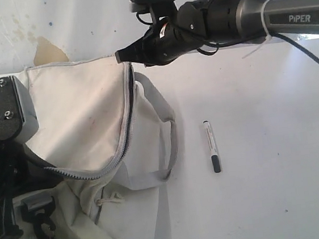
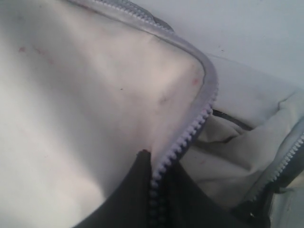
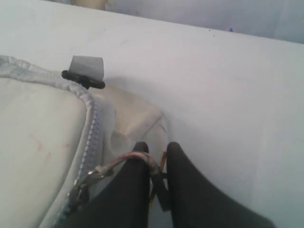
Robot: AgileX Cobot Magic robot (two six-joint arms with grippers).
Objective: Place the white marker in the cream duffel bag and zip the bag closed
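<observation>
Obs.: The white marker [image 1: 211,146] is lying flat on the white table [image 1: 278,158], to the right of the cream duffel bag [image 1: 85,121]. It is lying clear of the bag and is not touching the grey handle [image 1: 171,135], the nearest part of it. In the exterior view its black cap end is pointing toward the bottom of the picture. Neither arm is touching it.

Bag: It is sitting on the left half of the table with its main opening unzipped. The top flap [image 1: 79,116] is being held raised and stretched between the two arms. The grey zipper [image 1: 126,117] is running down its free edge.

Right gripper [image 3: 156,146]: It is reaching in from the right to the flap's far corner. In its wrist view the two black fingers are clenching almost together. They are pinching a thin pull cord [image 3: 123,161] that is leading to the metal slider [image 3: 84,184] on the zipper track.

Left gripper [image 2: 156,190]: It is closed tight and grasping the flap's edge. One black fingertip [image 2: 141,164] is pressing on the cream fabric just beside the zipper teeth. The other finger is mostly hidden.

Also: A grey strap tab [image 3: 87,66] with a black bar is lying on the table just beyond the bag's corner.
</observation>
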